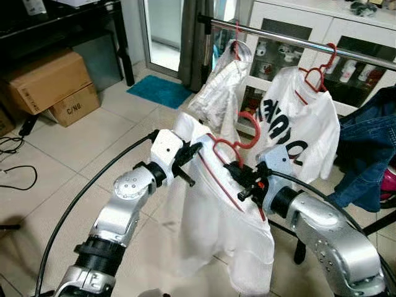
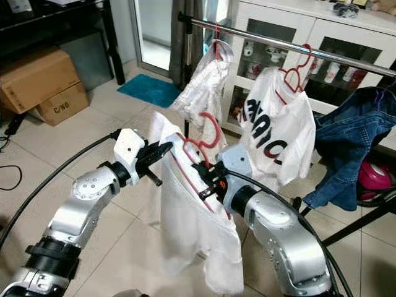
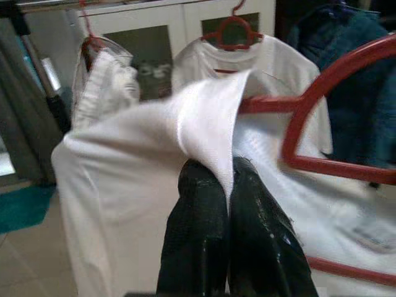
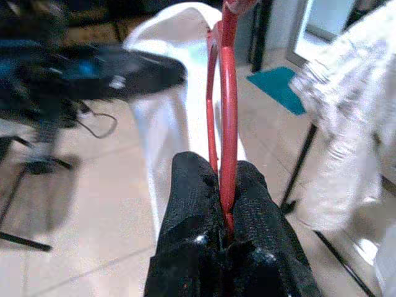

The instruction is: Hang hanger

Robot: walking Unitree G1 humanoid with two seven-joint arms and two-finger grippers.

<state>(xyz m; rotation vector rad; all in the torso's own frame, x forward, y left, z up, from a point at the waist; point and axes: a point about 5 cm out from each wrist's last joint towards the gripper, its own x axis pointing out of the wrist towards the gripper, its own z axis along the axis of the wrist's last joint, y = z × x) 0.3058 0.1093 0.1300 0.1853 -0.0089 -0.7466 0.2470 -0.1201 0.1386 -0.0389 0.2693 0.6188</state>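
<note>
Red hanger (image 1: 230,146) w/ white shirt (image 1: 216,216), below rail (image 1: 297,41); right end effector (image 4: 224,185) clamped on hanger, left end effector (image 3: 230,185) pinching shirt.

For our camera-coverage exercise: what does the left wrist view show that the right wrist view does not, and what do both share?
Left wrist view alone: the left gripper pinching the white shirt's fabric, and a lettered white T-shirt hanging behind. Right wrist view alone: the right gripper clamped on the red hanger, the teal mat and tiled floor. Both share the white shirt and red hanger.
</note>
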